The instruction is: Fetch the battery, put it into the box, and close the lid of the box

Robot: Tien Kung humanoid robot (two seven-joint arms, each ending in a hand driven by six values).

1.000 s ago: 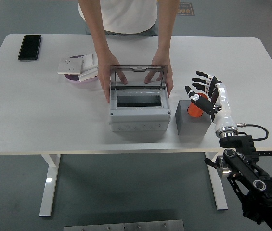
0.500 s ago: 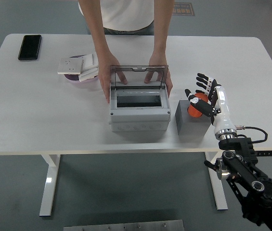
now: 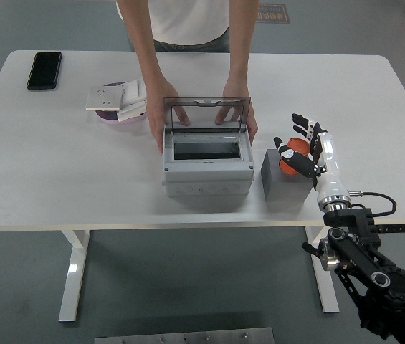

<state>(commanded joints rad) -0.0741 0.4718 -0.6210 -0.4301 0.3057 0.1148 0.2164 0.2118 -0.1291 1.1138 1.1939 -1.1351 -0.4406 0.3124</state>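
On the grey block [image 3: 282, 179], the right hand [image 3: 301, 147] is closing its fingers around the orange battery [image 3: 292, 158] more than before, so fetching is starting.

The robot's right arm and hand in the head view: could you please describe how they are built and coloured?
The right hand has black fingers on a glossy white forearm shell. Below a silver wrist collar, the arm is black with round joints, and a thin black cable loops beside it.
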